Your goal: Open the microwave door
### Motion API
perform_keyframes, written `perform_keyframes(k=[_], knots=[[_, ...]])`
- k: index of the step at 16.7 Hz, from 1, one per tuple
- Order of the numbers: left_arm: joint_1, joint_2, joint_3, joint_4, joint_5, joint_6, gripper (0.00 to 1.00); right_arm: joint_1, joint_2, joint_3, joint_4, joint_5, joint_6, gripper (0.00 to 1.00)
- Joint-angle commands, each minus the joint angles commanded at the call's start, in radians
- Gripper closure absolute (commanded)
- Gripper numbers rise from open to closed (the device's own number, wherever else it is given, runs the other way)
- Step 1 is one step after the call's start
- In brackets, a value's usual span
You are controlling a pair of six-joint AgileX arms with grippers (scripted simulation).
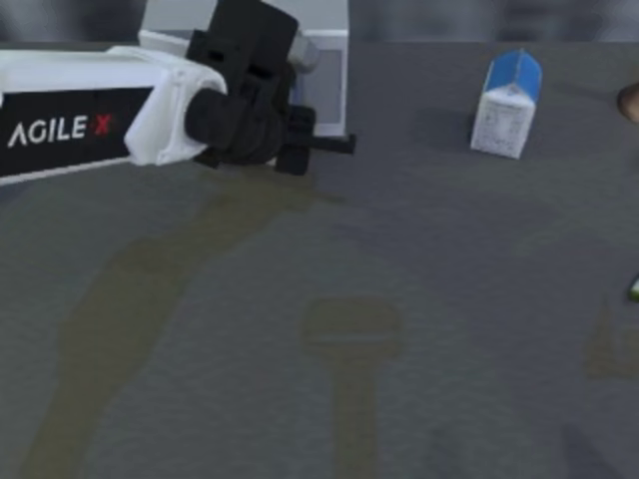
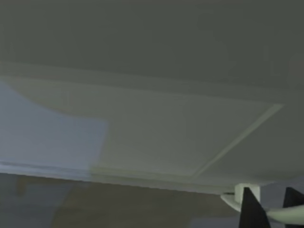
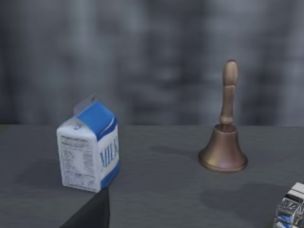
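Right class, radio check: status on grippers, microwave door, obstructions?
Left gripper at the microwave door, fingers straddling its handle. Right arm not seen. Milk carton well clear.

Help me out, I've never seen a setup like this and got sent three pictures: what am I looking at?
It is a rendered simulation of a two-armed AgileX robot at a dark table. The top view looks down: the left gripper reaches to the grey microwave. The left wrist view shows the microwave door close up, fingertips at its white handle. The right wrist view shows a milk carton and a bronze bell. The right arm itself is not seen.
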Motion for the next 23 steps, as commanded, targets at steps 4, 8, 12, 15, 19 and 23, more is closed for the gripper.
perform_keyframes(k=[4, 8, 12, 15, 19, 23], knots=[[0.000, 0.000, 0.000, 0.000, 0.000, 0.000, 1.00, 0.000, 0.000, 0.000, 0.000, 0.000, 0.000, 0.00], [0.000, 0.000, 0.000, 0.000, 0.000, 0.000, 1.00, 0.000, 0.000, 0.000, 0.000, 0.000, 0.000, 0.00], [0.000, 0.000, 0.000, 0.000, 0.000, 0.000, 1.00, 0.000, 0.000, 0.000, 0.000, 0.000, 0.000, 0.00], [0.000, 0.000, 0.000, 0.000, 0.000, 0.000, 1.00, 0.000, 0.000, 0.000, 0.000, 0.000, 0.000, 0.00], [0.000, 0.000, 0.000, 0.000, 0.000, 0.000, 1.00, 0.000, 0.000, 0.000, 0.000, 0.000, 0.000, 0.00], [-0.004, -0.002, -0.009, 0.001, 0.015, 0.006, 1.00, 0.000, 0.000, 0.000, 0.000, 0.000, 0.000, 0.00]])
